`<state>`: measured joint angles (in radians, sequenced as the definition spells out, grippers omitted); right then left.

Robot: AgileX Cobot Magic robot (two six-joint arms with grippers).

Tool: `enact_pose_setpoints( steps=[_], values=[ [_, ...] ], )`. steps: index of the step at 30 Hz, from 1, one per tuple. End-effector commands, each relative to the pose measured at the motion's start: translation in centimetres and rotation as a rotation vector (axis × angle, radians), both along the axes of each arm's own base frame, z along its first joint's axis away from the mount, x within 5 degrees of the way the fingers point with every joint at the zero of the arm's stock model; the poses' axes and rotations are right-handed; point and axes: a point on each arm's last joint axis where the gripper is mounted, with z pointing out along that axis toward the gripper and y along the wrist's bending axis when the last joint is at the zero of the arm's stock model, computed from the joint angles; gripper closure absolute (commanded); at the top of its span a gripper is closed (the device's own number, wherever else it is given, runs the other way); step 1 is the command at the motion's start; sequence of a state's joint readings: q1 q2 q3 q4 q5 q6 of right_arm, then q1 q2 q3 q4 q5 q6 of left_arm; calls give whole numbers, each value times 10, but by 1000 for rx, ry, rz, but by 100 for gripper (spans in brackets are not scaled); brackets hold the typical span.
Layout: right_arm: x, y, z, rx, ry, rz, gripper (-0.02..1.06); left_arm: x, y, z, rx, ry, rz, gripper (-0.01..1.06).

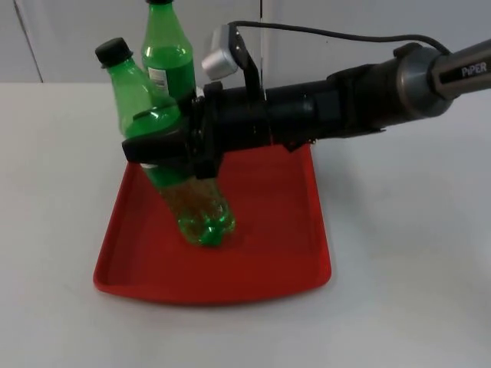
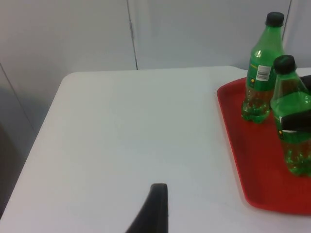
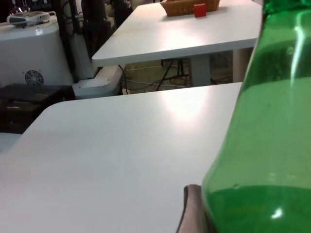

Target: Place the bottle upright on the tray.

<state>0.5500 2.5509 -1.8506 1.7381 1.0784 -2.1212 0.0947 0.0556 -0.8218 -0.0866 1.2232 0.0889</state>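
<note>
Bottle (image 1: 165,165), a green plastic soda bottle with a black cap, hangs tilted over the red tray (image 1: 268,230), cap leaning toward 11 o'clock, base at or just above the tray floor near the middle. The right claw (image 1: 157,149) pinches it around the mid-body. It looks nearly empty, so probably light, thin-walled and smooth; a hold on the body below the shoulder seems sensible. A second green bottle (image 1: 167,50) stands upright at the tray's 11 o'clock. The left claw (image 2: 154,208) waits over the desk (image 2: 136,126); I cannot tell its state.
</note>
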Motion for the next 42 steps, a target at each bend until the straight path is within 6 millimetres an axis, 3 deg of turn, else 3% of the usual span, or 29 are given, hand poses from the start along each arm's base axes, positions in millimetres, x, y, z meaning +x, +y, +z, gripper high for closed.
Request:
enact_pose_setpoints(
  steps=[1, 4, 5, 8, 10, 16, 27, 30, 34, 42],
  values=[
    [3, -5, 4, 58, -740, 107, 93, -1, -1, 0, -4, -8, -14, 20],
    [8, -11, 5, 62, -683, 92, 69, -1, -1, 0, -1, -8, -16, 20],
    [8, -11, 5, 62, -683, 92, 69, -1, -1, 0, -1, -8, -16, 20],
    [8, -12, 6, 65, -623, 86, 49, -1, -1, 0, 4, -8, -17, 20],
    [8, -12, 6, 69, -590, 85, 44, -1, -1, 0, 4, -8, -17, 20],
    [9, -19, 9, 95, -508, 91, 39, -1, -1, 0, 2, -8, -19, 20],
    [11, -38, 16, -88, -368, 166, 39, -1, -1, 0, 15, -9, -28, 20],
    [11, -38, 16, -95, -345, 165, 36, -1, -2, 0, 16, -9, -30, 20],
    [12, -38, 16, -103, -309, 147, 23, -1, -2, 0, 10, -10, -37, 20],
    [14, -38, 14, -129, -246, 116, 20, -1, -3, 0, 11, -10, -41, 20]
  ],
)
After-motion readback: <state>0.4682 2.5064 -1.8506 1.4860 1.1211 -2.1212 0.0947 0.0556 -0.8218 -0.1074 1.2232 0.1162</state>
